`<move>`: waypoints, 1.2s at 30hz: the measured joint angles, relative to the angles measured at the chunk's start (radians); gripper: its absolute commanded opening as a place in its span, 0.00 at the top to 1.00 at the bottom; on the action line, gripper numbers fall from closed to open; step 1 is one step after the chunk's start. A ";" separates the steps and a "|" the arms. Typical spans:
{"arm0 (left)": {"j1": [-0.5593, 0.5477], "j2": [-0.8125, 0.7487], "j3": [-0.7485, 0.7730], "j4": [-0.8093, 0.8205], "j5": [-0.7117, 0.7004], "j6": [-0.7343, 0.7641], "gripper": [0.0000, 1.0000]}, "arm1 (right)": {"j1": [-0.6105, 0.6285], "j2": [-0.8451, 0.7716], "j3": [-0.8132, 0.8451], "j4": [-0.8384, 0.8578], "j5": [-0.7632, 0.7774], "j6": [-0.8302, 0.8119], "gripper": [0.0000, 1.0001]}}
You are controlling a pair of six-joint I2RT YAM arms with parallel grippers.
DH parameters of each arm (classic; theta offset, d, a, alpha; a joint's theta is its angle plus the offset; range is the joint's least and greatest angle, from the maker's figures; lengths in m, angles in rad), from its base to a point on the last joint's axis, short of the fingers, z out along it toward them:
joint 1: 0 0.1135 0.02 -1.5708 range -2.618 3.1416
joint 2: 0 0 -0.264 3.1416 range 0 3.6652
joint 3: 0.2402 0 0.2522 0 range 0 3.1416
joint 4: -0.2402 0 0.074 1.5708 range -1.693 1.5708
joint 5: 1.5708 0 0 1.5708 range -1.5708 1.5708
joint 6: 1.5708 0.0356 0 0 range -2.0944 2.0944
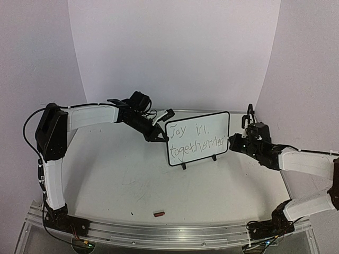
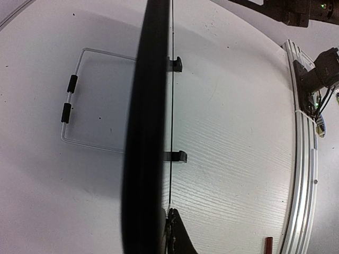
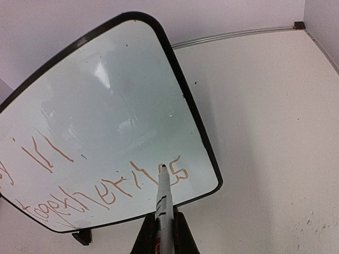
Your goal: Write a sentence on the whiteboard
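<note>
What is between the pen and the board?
Nothing visible. The right gripper is shut on the pen, and its tip sits at the board by the last letters of the sentence. The left gripper grips the board's other edge.

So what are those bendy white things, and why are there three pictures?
They are two robot arms. One picture looks down from above; the other two come from little cameras on each arm's wrist. On the table stands a small whiteboard with the words "Joy in togetherness". The left fingers pinch the board's edge to steady it. The right fingers hold a marker, its tip at the last letters. A small red thing, maybe the cap, lies near the front.
</note>
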 measured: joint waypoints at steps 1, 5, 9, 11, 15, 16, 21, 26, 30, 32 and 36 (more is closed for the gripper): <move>0.000 0.000 0.000 0.000 0.000 0.000 1.00 | 0.000 -0.017 0.000 -0.004 0.005 -0.001 1.00; 0.000 0.000 0.000 0.000 0.000 0.000 1.00 | 0.000 -0.034 0.000 -0.008 0.021 -0.005 1.00; 0.000 0.000 0.000 0.000 0.000 0.000 1.00 | 0.000 0.006 0.001 -0.012 0.033 -0.013 1.00; 0.000 0.000 0.000 0.000 0.000 0.000 1.00 | -0.001 0.025 0.001 -0.015 0.038 -0.016 1.00; 0.000 0.000 0.000 0.000 -0.001 0.000 1.00 | -0.008 0.046 0.001 -0.014 0.042 -0.021 1.00; 0.000 0.000 0.000 0.000 -0.001 0.000 1.00 | -0.010 0.048 0.002 -0.014 0.043 -0.023 1.00; 0.000 0.000 0.000 0.000 -0.001 0.000 1.00 | -0.026 0.070 0.017 -0.008 0.040 -0.030 1.00; 0.000 0.000 0.000 0.000 0.000 0.000 1.00 | -0.038 0.093 0.028 -0.001 0.035 -0.034 1.00; 0.000 0.000 0.000 0.000 -0.001 0.000 1.00 | -0.043 0.105 0.031 0.005 0.027 -0.038 1.00; 0.000 0.000 0.000 0.000 0.000 0.000 1.00 | -0.043 0.109 0.033 0.008 0.023 -0.040 1.00; 0.000 0.000 0.000 0.000 0.000 0.000 1.00 | -0.044 0.110 0.035 0.023 0.017 -0.045 1.00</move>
